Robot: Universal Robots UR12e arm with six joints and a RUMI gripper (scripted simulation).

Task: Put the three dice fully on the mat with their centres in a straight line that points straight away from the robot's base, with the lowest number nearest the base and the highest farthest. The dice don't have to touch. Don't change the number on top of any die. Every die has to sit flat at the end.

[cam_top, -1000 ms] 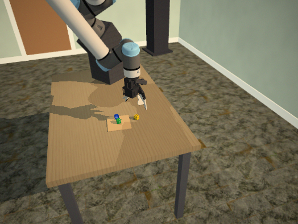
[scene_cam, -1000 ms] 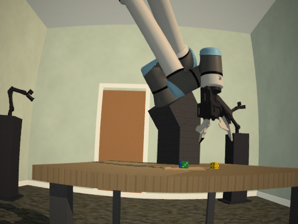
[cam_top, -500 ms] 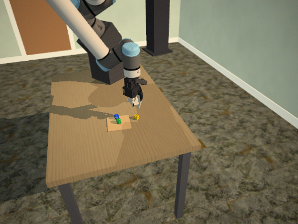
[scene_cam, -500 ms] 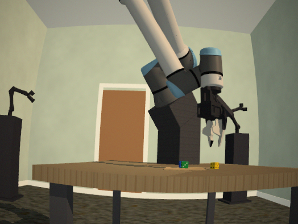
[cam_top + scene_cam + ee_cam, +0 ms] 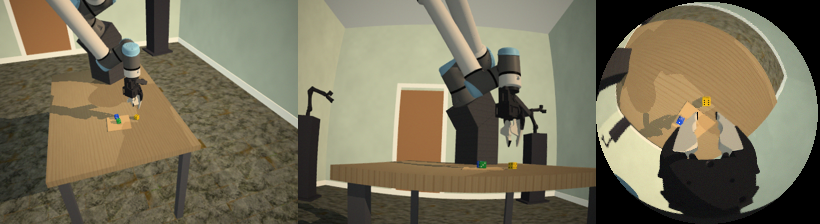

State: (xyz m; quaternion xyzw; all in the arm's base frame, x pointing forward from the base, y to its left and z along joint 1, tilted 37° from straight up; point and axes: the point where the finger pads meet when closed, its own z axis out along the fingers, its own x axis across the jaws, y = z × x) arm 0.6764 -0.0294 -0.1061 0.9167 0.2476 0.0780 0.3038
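A small tan mat (image 5: 119, 124) lies on the wooden table. A blue die (image 5: 116, 116) and a green die (image 5: 118, 121) sit close together on its far edge. A yellow die (image 5: 136, 116) sits on the bare table just right of the mat. My gripper (image 5: 136, 106) hangs well above the table, above and slightly behind the yellow die (image 5: 512, 165). Its fingers (image 5: 513, 144) are drawn in to a narrow gap and hold nothing. In the wrist view the yellow die (image 5: 707, 101) and the blue die (image 5: 680, 120) show beyond the fingers, and the green die is hidden.
The robot's dark base (image 5: 103, 71) stands at the table's far edge. The table's right edge (image 5: 182, 122) is not far from the yellow die. Dark pedestals (image 5: 534, 148) stand off the table.
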